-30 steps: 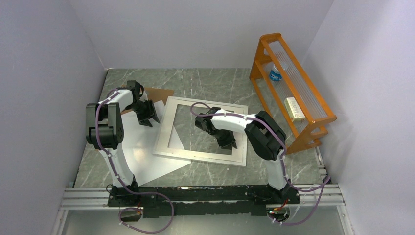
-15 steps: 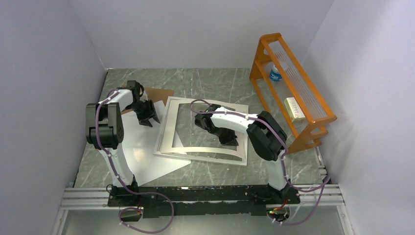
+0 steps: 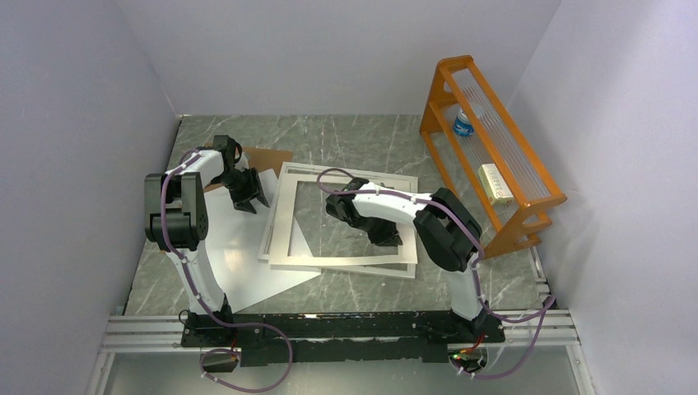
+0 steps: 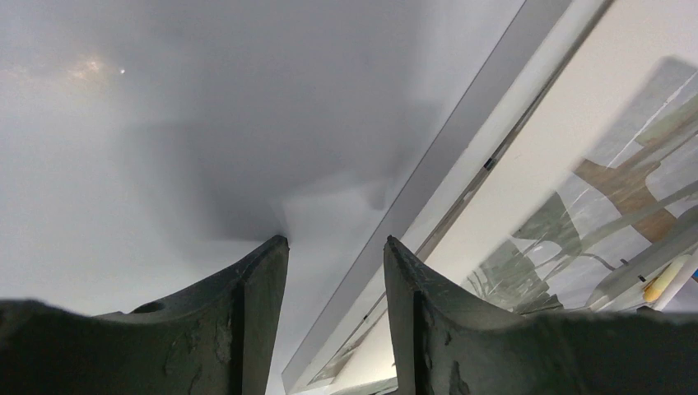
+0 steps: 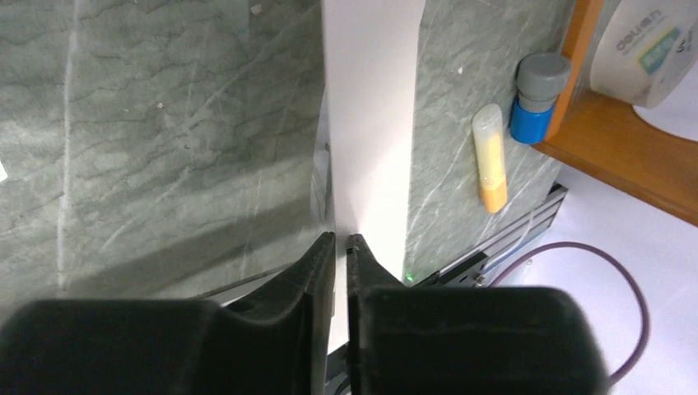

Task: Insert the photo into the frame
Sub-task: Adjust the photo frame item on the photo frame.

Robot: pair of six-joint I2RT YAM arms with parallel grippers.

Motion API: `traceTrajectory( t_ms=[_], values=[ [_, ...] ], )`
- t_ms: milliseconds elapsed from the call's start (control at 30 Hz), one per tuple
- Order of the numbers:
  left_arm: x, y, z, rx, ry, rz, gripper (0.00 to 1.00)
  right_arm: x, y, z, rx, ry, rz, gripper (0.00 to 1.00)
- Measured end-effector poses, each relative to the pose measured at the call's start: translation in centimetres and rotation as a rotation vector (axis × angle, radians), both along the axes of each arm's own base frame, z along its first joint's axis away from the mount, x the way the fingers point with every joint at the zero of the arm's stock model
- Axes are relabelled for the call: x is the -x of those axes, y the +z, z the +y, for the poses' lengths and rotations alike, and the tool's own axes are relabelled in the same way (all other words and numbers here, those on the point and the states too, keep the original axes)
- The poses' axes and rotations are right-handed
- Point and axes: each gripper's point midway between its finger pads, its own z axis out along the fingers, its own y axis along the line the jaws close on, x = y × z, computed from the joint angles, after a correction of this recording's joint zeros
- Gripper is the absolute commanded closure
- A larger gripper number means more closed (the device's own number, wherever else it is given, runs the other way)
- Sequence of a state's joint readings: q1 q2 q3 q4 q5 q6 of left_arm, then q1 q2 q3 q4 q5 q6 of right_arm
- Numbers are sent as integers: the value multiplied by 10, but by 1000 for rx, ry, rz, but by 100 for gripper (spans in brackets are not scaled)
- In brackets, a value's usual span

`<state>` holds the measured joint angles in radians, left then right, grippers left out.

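Two right jaws sit nearly together, pinching the edge of a thin white mat [image 5: 366, 123] that lies skewed atop the frame [image 3: 304, 169]. The frame lies flat mid-counter [image 3: 362, 136], its long sides running left to right. Further out, the left jaws stand apart, gripping nothing, above the photo [image 3: 247, 247], which lies white side up just left of the frame.

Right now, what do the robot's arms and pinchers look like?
The left arm and right arm have white tubes joined by chunky black joints. Purple cables run along them. The left gripper and right gripper each have two black wedge-shaped fingers.
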<state>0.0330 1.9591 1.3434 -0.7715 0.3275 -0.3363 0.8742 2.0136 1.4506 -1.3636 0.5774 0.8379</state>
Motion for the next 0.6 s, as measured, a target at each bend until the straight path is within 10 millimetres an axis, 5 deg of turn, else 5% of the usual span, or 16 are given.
traceTrajectory(
  t_ms=[233, 600],
  values=[
    [0, 0, 0, 0, 0, 0, 47, 1, -10, 4, -27, -2, 3, 58],
    [-1, 1, 0, 2, 23, 3, 44, -8, -20, 32, -178, 37, -3, 49]
  ],
)
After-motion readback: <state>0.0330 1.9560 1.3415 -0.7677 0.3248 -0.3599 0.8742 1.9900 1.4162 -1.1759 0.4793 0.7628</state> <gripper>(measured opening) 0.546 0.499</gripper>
